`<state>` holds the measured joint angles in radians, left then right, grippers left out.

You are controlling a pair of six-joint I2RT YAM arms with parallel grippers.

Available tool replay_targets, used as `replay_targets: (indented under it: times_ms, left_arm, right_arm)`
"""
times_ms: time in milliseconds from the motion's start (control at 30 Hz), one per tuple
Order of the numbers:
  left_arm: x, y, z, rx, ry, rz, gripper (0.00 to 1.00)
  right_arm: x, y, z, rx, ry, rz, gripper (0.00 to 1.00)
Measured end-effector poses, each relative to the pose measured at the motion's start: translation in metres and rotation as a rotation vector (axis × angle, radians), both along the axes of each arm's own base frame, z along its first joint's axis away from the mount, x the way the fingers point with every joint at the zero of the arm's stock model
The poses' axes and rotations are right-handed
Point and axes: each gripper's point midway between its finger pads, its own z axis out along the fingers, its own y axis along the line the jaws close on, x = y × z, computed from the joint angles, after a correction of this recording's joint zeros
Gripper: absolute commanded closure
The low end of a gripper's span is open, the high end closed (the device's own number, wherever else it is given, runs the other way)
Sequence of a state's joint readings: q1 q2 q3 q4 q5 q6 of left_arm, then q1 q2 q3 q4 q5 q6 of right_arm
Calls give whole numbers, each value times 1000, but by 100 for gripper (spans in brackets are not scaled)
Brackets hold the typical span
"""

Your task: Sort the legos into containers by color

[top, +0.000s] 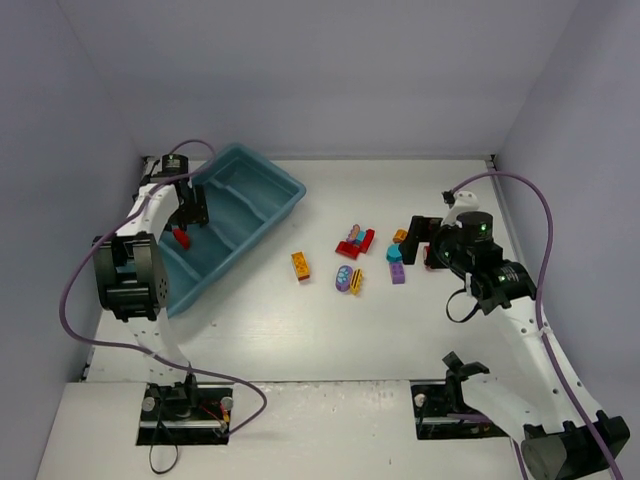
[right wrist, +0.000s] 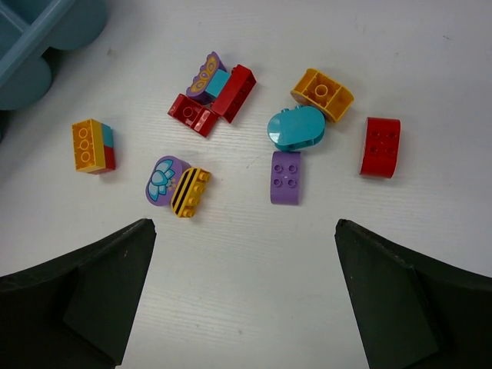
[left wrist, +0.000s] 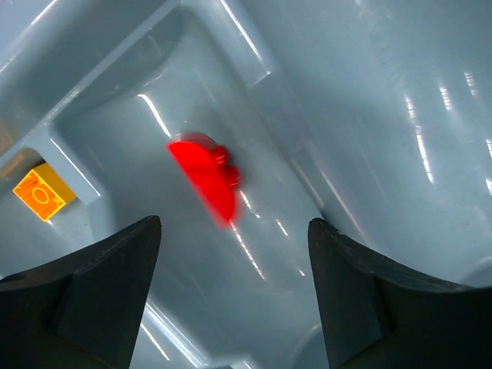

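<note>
My left gripper point(top: 188, 215) hangs open over the teal-blue tray point(top: 290, 186). Just beyond its fingertips, a red lego point(left wrist: 206, 175) shows blurred inside one compartment, free of the jaws point(top: 182, 238). An orange-yellow lego point(left wrist: 42, 192) lies in the neighbouring compartment, past a divider. Loose legos sit mid-table: an orange-teal-red stack point(right wrist: 92, 144), a purple flower piece point(right wrist: 163, 178), a yellow striped brick point(right wrist: 190, 192), two red bricks point(right wrist: 192, 115), a teal oval point(right wrist: 297, 127), a purple brick point(right wrist: 286, 177), an orange brick point(right wrist: 323, 94) and a red one point(right wrist: 380, 146). My right gripper point(right wrist: 242, 223) is open above the table, just short of them, holding nothing.
The tray lies diagonally at the back left, its corner point(right wrist: 46, 38) showing in the right wrist view. Pale walls close the table on three sides. Purple cables loop from both arms near the table's sides.
</note>
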<state>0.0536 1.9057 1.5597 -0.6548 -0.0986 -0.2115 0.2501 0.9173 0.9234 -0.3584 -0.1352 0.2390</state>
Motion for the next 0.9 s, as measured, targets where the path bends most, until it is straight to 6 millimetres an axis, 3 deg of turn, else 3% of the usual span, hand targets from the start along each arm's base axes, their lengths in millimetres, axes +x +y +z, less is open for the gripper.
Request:
replay_targets:
  times_ms: [167,233,300,400,533,600,733,900]
  left_arm:
    - [2,-17,17,-24,-48,-16,28]
    - [3,-40,33,-30,-87,-58,28]
    - [2,-77,50,-48,-130,-125,28]
    - [-6,-152,75,-108,-198,-251,21]
    - [-26,-246,91,-209,-238,-382,19]
    - [-37,-288,88,-244,-230,-437,17]
    - [-42,-355,72,-265,-204,-505,17]
    - [-46,-411,27,-239,-144,-551,17]
  right_arm:
    - [1,-2,-1,1,3,-21,0]
    - [2,-2,-2,3,11,-29,0]
    - [3,-2,-5,2,21,-33,0]
    - [4,-2,-9,3,38,-37,0]
    - [5,-2,-10,5,41,-40,0]
    - [5,-1,-10,10,42,-43,0]
    - [4,-1,-9,17,43,-47,0]
    - [3,-1,-6,24,34,-49,0]
